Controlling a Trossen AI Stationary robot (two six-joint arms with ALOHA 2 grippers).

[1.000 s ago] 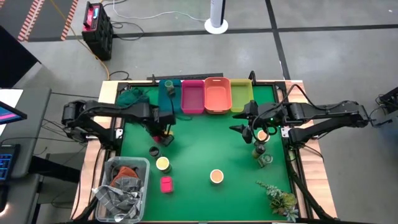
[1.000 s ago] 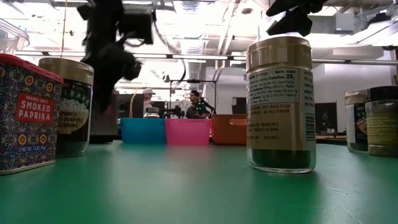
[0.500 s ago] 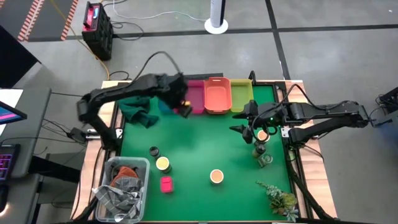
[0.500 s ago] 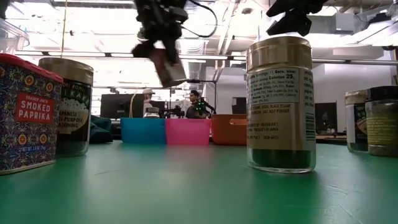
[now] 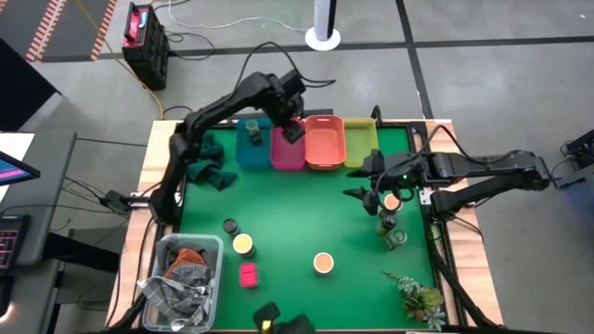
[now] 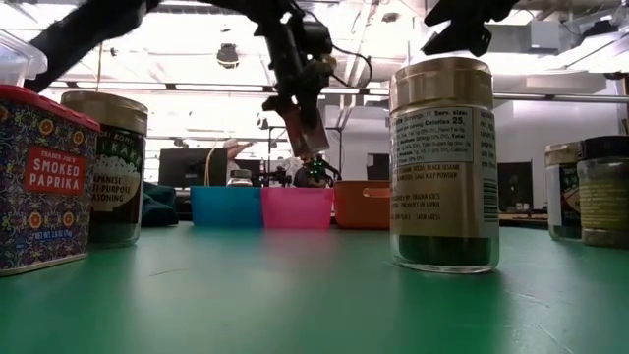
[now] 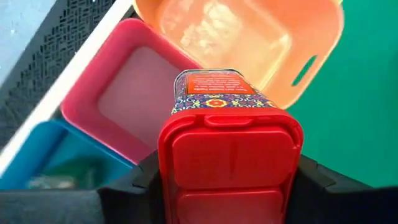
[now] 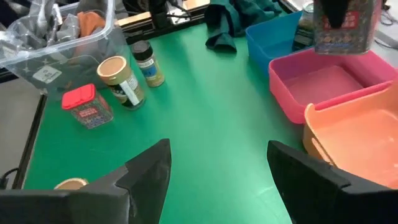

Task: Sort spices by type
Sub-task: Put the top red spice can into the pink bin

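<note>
Green matting covers the table (image 5: 306, 223), with a concrete floor beyond it and a bright office-like room behind in the low view. Over the pink bin (image 5: 287, 148) at the far edge, the left gripper (image 5: 291, 127) is clamped on a flower-patterned box with a red flip lid (image 7: 229, 149); the box hangs in the air above the bin, its orange label unreadable. Beside that bin stand the blue bin (image 5: 251, 141), the orange bin (image 5: 324, 144) and the yellow bin (image 5: 360, 141), all in one row.

On the mat a second flower-patterned box (image 6: 39, 182) reads "TRADER JOE'S SMOKED PAPRIKA". Just behind it a tan-lidded jar (image 6: 113, 167) shows "ALL-PURPOSE SEASONING" in part. A round jar with a tan lid (image 6: 442, 162) stands nearer the middle, its nutrition panel too small to read beyond "Calories 25". A small dark-lidded jar (image 5: 229, 226) sits near the left front, and three jars (image 5: 392, 228) stand under the right arm.

The right gripper (image 5: 369, 193) hovers over the mat near those jars, fingers apart and holding nothing. A clear tub of cloths (image 5: 181, 278) fills the near left corner, a dark green cloth (image 5: 206, 167) lies by the blue bin, and a leafy sprig (image 5: 419, 299) rests at the near right
</note>
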